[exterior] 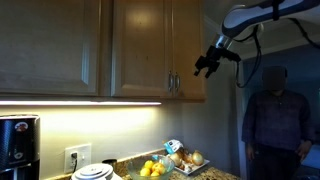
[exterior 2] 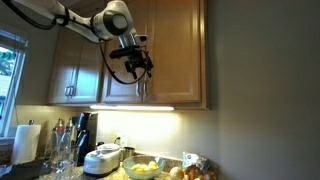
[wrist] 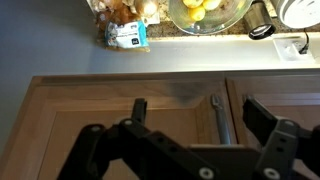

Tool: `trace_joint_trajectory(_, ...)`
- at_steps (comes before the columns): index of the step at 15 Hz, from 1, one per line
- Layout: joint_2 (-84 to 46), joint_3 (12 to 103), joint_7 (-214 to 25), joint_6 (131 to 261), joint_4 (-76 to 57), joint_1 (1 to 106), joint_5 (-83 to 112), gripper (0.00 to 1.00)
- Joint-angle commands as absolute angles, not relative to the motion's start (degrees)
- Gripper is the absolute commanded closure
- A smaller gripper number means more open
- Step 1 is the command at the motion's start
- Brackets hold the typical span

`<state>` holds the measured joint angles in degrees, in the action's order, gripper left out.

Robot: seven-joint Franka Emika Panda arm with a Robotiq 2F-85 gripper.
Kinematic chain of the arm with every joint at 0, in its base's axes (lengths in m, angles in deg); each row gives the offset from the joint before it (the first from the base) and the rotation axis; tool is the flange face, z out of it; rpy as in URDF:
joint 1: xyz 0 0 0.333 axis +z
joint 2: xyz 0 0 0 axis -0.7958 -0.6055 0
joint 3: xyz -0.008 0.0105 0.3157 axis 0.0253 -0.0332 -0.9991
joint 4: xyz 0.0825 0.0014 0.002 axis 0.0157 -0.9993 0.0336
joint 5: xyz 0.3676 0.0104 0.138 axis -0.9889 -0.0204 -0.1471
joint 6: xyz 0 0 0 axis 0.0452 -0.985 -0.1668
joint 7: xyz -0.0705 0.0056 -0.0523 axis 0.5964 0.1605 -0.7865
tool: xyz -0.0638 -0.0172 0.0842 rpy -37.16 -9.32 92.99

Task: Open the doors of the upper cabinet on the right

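The upper cabinet (exterior: 190,50) is medium-brown wood with two closed doors (exterior: 140,45), each with a slim silver bar handle (exterior: 171,83) near the middle seam. It shows in both exterior views, and its doors (exterior 2: 175,50) are closed there too. My gripper (exterior: 203,68) hangs open in front of the doors near the handles, and it also shows in an exterior view (exterior 2: 139,66). In the wrist view my open gripper (wrist: 200,115) straddles one silver handle (wrist: 217,122) without touching it. The door panel (wrist: 90,115) fills the lower part of the view. The inner shelves are hidden.
A person (exterior: 276,120) stands right of the cabinet. On the counter below are a bowl of lemons (exterior: 152,169), a white rice cooker (exterior 2: 103,158), a black coffee maker (exterior: 17,145) and a paper towel roll (exterior 2: 25,142). A similar wooden cabinet (exterior: 45,45) hangs alongside.
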<state>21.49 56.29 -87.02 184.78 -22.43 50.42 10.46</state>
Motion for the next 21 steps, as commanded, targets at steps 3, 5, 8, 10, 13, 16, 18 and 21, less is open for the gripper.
trace_joint_trajectory(3, 14.5, 56.9, -85.4, 184.4, -15.2, 51.7, 8.5, 0.0)
trace_joint_trajectory(5, 12.0, 56.7, -85.3, 184.4, -13.0, 51.9, 8.0, 0.0)
trace_joint_trajectory(8, 8.3, 56.4, -85.2, 183.8, -9.5, 52.1, 6.9, 0.0)
trace_joint_trajectory(10, 6.3, 56.0, -85.4, 183.5, -7.6, 52.1, 6.4, 0.0)
trace_joint_trajectory(13, 3.8, 55.3, -86.0, 182.8, -5.2, 52.2, 6.6, 0.0)
trace_joint_trajectory(16, 2.0, 54.8, -86.2, 179.5, -2.4, 52.5, 5.5, 0.32)
trace_joint_trajectory(18, 1.5, 54.6, -86.2, 176.5, -0.9, 52.5, 4.1, 0.46)
trace_joint_trajectory(21, 1.7, 54.5, -85.6, 173.5, 0.3, 52.4, 3.3, 0.67)
